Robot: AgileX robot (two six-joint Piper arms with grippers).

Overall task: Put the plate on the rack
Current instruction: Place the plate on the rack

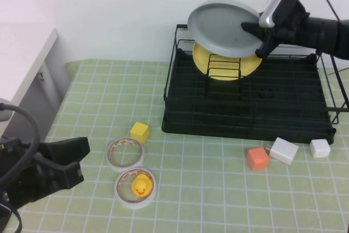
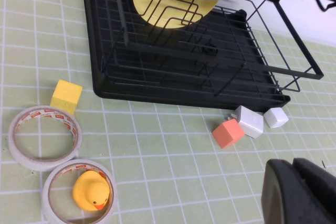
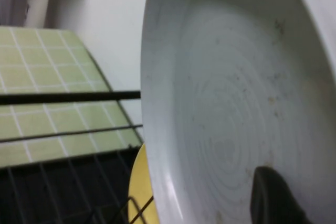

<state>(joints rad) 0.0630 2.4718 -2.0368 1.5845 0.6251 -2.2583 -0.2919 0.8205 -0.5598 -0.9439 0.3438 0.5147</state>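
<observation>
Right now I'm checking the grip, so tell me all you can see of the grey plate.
The grey plate is round, plain and smooth with a raised rim, faintly speckled. It hangs tilted in the air above the rack's back left part, over the yellow plate, pinched at its right edge by the right pincer. Nothing else visibly touches it.

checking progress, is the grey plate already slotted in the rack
No, the right pincer holds the grey plate tilted in the air above the rack and the yellow plate.
</observation>
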